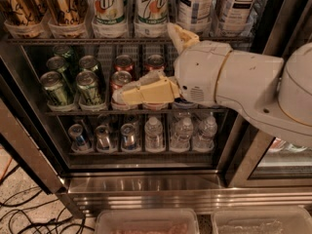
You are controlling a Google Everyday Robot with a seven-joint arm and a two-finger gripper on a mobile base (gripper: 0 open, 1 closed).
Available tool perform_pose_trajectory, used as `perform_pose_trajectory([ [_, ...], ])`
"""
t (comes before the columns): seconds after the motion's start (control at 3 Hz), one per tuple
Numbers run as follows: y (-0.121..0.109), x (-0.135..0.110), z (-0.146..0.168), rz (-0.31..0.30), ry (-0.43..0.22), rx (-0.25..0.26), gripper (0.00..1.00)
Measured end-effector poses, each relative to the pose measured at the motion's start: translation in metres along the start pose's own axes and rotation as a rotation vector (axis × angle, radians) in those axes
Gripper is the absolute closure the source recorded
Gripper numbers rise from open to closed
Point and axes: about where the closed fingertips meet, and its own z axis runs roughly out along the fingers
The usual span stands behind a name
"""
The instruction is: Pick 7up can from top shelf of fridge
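Two 7up cans (pixel 109 8) (pixel 151 8), white-silver with green lettering, stand side by side in plastic cups on the top shelf (pixel 73 41) of the fridge (pixel 146 185); their tops are cut off by the frame edge. My gripper (pixel 144 62) is open in front of the middle shelf, just below and right of the 7up cans. One cream finger (pixel 146 91) points left across the red cans, and the other (pixel 181 36) points up at the shelf rail. Nothing is held. My white arm reaches in from the right.
Gold cans (pixel 63 6) stand left of the 7up cans, tall tea cans (pixel 195 6) right of them. Green cans (pixel 90 87) and red cans (pixel 124 64) fill the middle shelf; small cans and water bottles (pixel 183 130) sit below. Plastic bins (pixel 146 223) and floor cables (pixel 29 213) lie in front.
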Motion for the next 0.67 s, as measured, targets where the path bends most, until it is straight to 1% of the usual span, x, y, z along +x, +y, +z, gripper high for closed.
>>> perform_pose_trajectory([
  [0.33,0.004,0.002,0.009,0.015,0.006,0.002,0.0],
  [0.67,0.011,0.0,0.035,0.043,-0.021,0.064,0.0],
])
